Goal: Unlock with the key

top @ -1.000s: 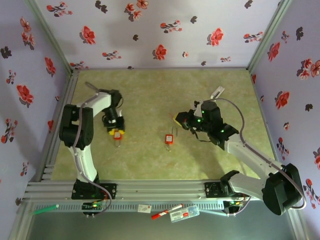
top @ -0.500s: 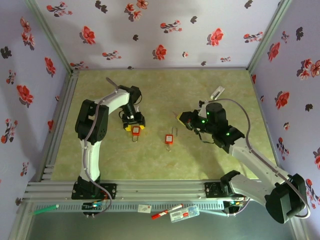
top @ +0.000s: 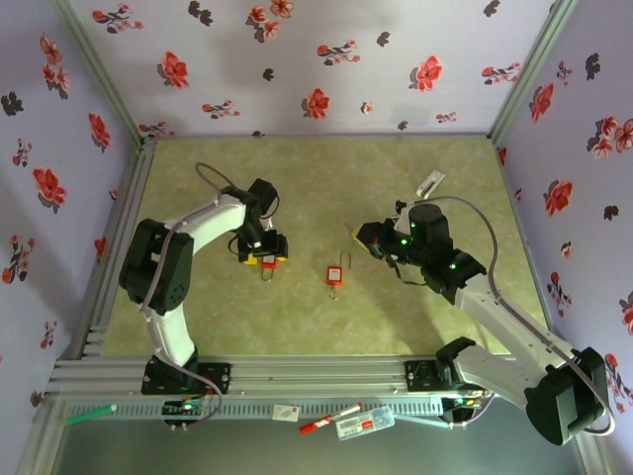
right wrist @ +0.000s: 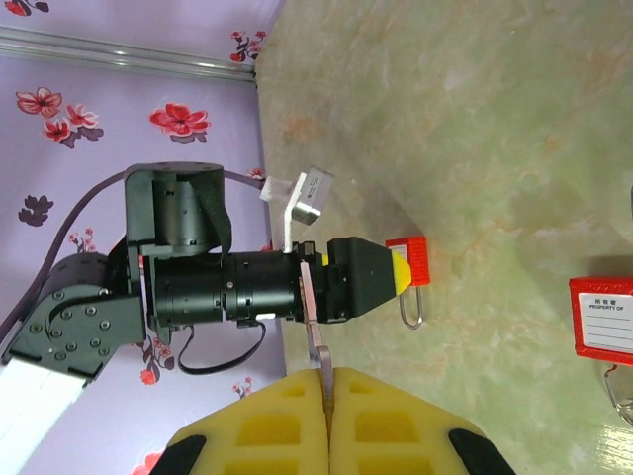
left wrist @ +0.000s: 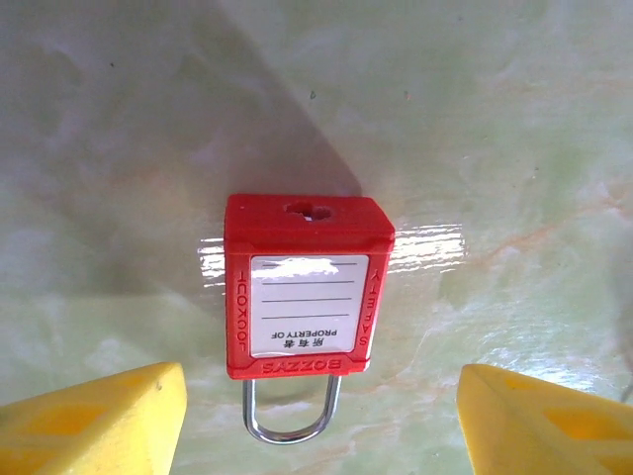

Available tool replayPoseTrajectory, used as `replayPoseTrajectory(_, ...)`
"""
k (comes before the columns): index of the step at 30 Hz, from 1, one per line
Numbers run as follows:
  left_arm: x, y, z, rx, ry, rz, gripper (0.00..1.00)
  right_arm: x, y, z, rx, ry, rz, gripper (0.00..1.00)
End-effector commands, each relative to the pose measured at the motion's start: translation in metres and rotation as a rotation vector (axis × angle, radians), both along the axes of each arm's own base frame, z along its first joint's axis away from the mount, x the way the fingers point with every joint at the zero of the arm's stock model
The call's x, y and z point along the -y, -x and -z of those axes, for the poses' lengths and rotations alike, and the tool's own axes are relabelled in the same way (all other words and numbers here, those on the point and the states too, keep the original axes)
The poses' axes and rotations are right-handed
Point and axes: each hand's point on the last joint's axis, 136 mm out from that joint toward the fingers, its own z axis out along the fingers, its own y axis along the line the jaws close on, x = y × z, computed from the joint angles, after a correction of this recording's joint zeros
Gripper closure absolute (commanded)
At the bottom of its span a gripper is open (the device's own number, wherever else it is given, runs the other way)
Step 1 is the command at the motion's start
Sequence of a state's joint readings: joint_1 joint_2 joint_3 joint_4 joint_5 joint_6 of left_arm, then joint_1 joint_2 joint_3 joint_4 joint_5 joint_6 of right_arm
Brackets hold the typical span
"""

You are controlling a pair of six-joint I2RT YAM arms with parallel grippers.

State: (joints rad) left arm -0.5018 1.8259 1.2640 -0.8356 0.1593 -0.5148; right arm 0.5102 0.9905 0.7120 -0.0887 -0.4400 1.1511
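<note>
Between the closed yellow fingers (right wrist: 247, 426) of the right hand (right wrist: 326, 381) sits the key (right wrist: 315, 336), a thin dark grey sliver poking out past the fingertips, and it's pinched tight. From overhead, that hand is right of centre over the green marbled desk (top: 297, 188), tips aimed toward the left arm.

Over to the left wrist view, and we've got a red padlock (left wrist: 307, 292) lying flat on the desk. Its keyhole (left wrist: 309, 210) is on the far end and its steel shackle (left wrist: 292, 421) points back at the camera. There's a white label (left wrist: 309, 302) on its face, upside down from here, with "PROPERTY OF" and ruled blank lines. The raised brand along the body's near edge reads "BOZZYS". The lettering down the two sides reads "LOCKOUT" and "SAFETY".

Now the left hand (top: 264, 253). It's spread wide, with a yellow fingertip (left wrist: 99, 421) on either side of the padlock. Neither one touches it, and the hand holds nothing.

A second red padlock (top: 335, 274) lies on the desk between the two hands, apart from both. The right wrist view catches its label at the frame's edge, with "PROPERTY" legible.
</note>
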Motion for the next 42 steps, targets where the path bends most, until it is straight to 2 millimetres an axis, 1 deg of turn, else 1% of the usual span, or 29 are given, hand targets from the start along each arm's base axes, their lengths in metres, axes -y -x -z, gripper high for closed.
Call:
replayPoseTrajectory(1,0.000,-0.016,0.002,0.119,-0.018,0.020,0.30,0.003,-0.002,-0.005,0.030,0.013,0.006,1.00)
replayPoseTrajectory(7,-0.005,-0.020,0.010,0.183,-0.064,0.047,0.32,0.005,0.000,-0.007,0.030,0.017,0.006,1.00)
replayPoseTrajectory(12,0.004,-0.022,0.010,0.220,-0.041,0.080,0.33,0.006,0.001,-0.006,0.028,0.023,0.008,1.00)
replayPoseTrajectory(21,0.000,-0.005,0.024,0.161,-0.063,0.107,0.40,0.005,-0.002,-0.008,0.031,0.021,0.015,1.00)
replayPoseTrajectory(28,-0.003,0.003,0.027,0.151,-0.074,0.117,0.45,0.006,-0.002,-0.007,0.030,0.028,0.017,1.00)
replayPoseTrajectory(32,0.002,0.005,0.031,0.135,-0.070,0.145,0.56,0.006,-0.002,-0.007,0.030,0.031,0.016,1.00)
replayPoseTrajectory(35,0.007,0.006,0.027,0.142,-0.056,0.173,0.65,0.008,-0.003,-0.007,0.030,0.041,0.018,1.00)
replayPoseTrajectory(39,0.022,0.006,0.011,0.165,-0.022,0.302,0.75,0.012,-0.005,-0.011,0.015,0.023,0.009,1.00)
replayPoseTrajectory(41,0.030,0.005,-0.002,0.197,-0.012,0.389,0.83,0.017,-0.004,-0.013,0.012,0.033,-0.005,1.00)
replayPoseTrajectory(42,0.035,0.005,-0.012,0.223,-0.003,0.434,0.85,0.021,-0.003,-0.017,0.016,0.042,-0.010,1.00)
